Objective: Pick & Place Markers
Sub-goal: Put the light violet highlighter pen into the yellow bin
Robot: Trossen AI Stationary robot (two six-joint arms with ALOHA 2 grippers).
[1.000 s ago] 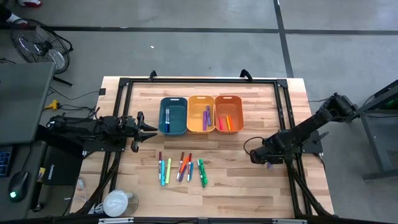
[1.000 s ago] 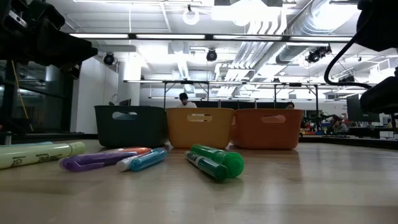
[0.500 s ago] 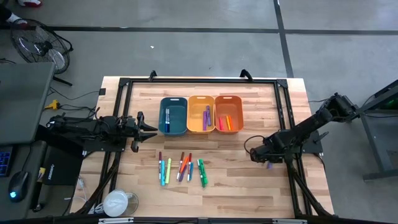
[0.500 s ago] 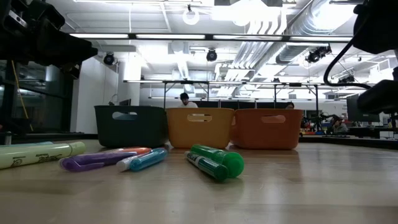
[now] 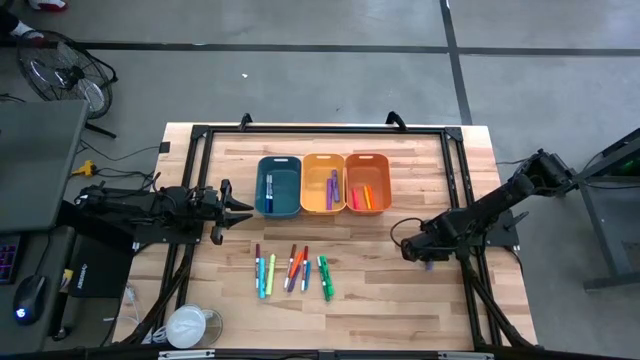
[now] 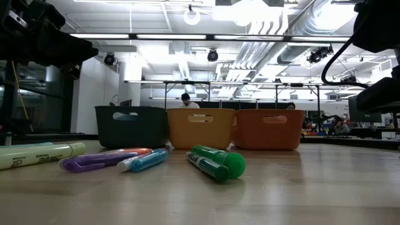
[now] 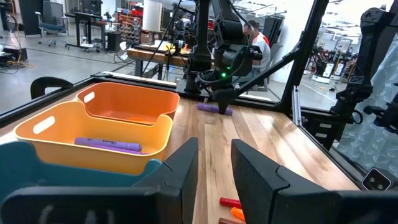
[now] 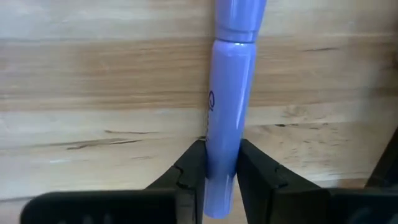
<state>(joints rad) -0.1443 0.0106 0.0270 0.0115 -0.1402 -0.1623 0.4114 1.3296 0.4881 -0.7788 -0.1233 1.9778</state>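
the right gripper (image 5: 428, 258) is lowered to the wooden table (image 5: 420, 190) on its right side, well apart from the bins, and its two dark fingers (image 8: 189, 171) are pinched against both sides of a smooth purple marker (image 8: 229, 109) that lies flat on the boards. the same purple marker (image 7: 214, 108) is seen from the left wrist view under the far gripper. the left gripper (image 5: 243, 210) is held just left of the teal plastic bin (image 5: 279, 186), its fingers (image 7: 183, 167) parted a little with nothing between them. beside the teal bin stand a yellow-orange bin (image 5: 323, 183), in which a purple marker is seen, and an orange bin (image 5: 367, 182) with red and orange markers. a row of loose coloured markers (image 5: 292, 271) lies on the table in front of the bins.
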